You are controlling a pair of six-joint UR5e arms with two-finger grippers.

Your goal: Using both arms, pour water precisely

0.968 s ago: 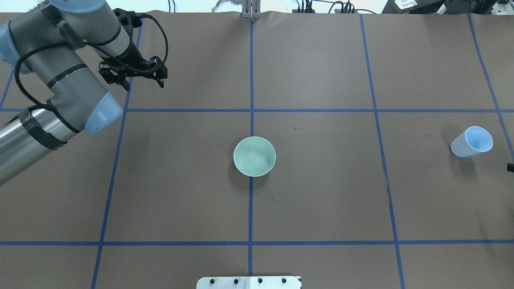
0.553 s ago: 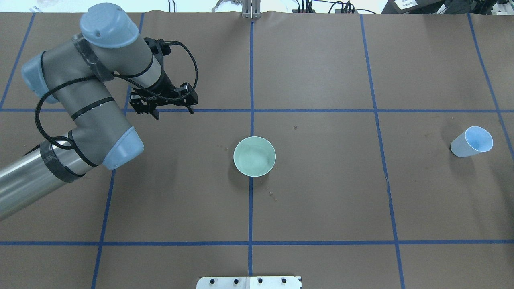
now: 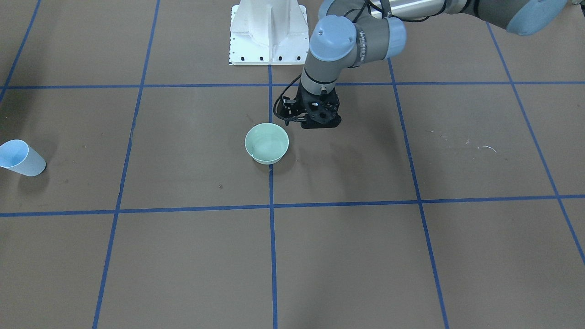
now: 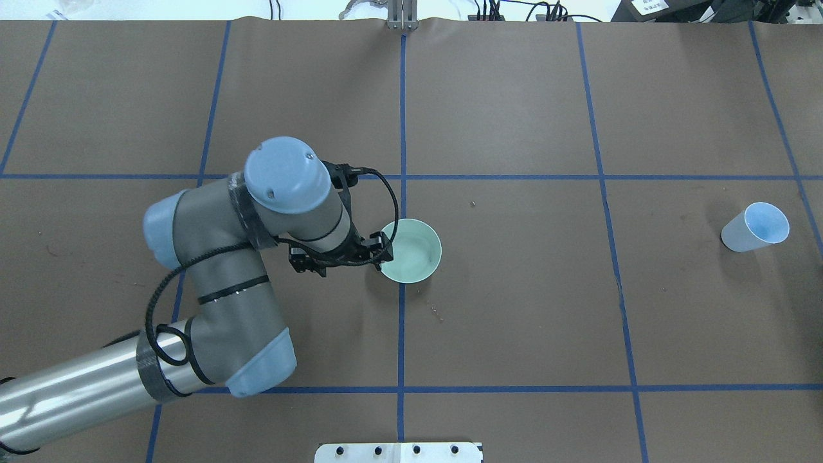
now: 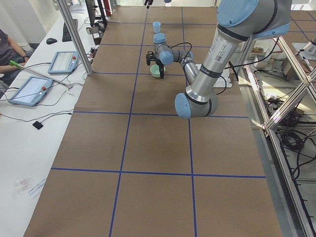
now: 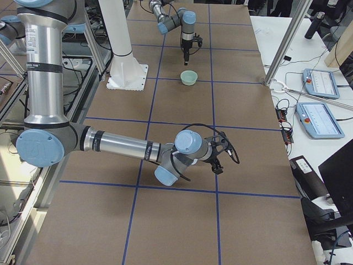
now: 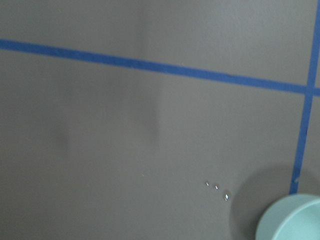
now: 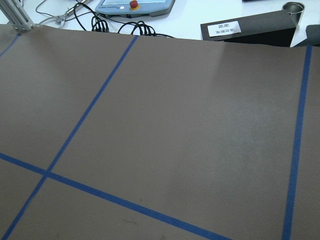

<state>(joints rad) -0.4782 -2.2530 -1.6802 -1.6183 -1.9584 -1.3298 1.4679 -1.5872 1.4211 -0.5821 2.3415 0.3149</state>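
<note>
Water (image 4: 406,252): clear, shallow, faint glints inside the mint-green bowl (image 4: 429,236) at the centre of the table (image 4: 514,321); tiny droplets (image 7: 216,187) lie beside it.
Left gripper (image 4: 344,260): jaws spread wide, empty, just beside the bowl's rim.
Right gripper (image 6: 218,165): jaws spread wide.

I count two arms of my own: my left arm (image 4: 218,302) and my right arm (image 6: 121,146). Each ends in one tool, which makes two: the left tool (image 4: 344,260) and the right tool (image 6: 217,162). One desk (image 4: 514,321) carries everything. On it are one mint-green bowl (image 4: 415,247) and one light blue cup (image 4: 755,227). Near the bowl I see three tiny water drops (image 7: 216,187). In the overhead view the blue tape lines (image 4: 514,177) number seven: five running away from me and two across. There is one white pedestal (image 3: 267,32). Two control tablets (image 6: 319,83) lie beside the desk, and one person (image 5: 7,49) shows at its side.
</note>
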